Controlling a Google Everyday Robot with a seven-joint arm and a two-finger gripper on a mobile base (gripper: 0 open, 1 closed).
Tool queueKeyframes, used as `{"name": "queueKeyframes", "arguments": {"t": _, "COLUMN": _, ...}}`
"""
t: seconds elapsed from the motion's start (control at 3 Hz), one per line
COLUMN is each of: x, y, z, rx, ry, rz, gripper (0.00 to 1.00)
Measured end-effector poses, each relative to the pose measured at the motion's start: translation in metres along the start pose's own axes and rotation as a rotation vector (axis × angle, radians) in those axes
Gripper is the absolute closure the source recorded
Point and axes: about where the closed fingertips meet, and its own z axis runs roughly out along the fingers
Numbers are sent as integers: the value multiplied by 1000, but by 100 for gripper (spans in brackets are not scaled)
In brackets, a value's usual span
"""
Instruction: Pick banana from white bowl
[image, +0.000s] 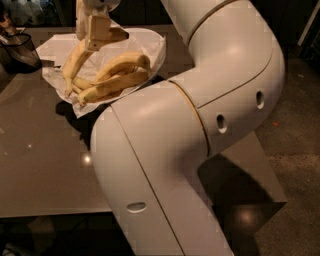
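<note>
Over the far left of the counter, the gripper hangs above the white bowl, its jaws closed on the middle of one banana. That banana runs steeply, top end sticking out to the right past the jaws and lower tip pointing down and to the left, reaching the crumpled white paper lining the bowl. It is pale yellow and gently curved. Just right of it, the other bananas lie nearly flat in the bowl, their tips pointing left. A dark mesh container stands left of the bowl. The robot's white arm fills the foreground.
</note>
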Motion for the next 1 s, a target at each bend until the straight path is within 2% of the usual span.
{"name": "queueKeyframes", "arguments": {"t": 0.67, "x": -25, "y": -2, "z": -9, "rx": 14, "ry": -24, "rz": -57, "gripper": 100}}
{"name": "queueKeyframes", "arguments": {"t": 1.0, "x": -34, "y": 6, "z": -10, "rx": -4, "ry": -52, "rz": -55, "gripper": 100}}
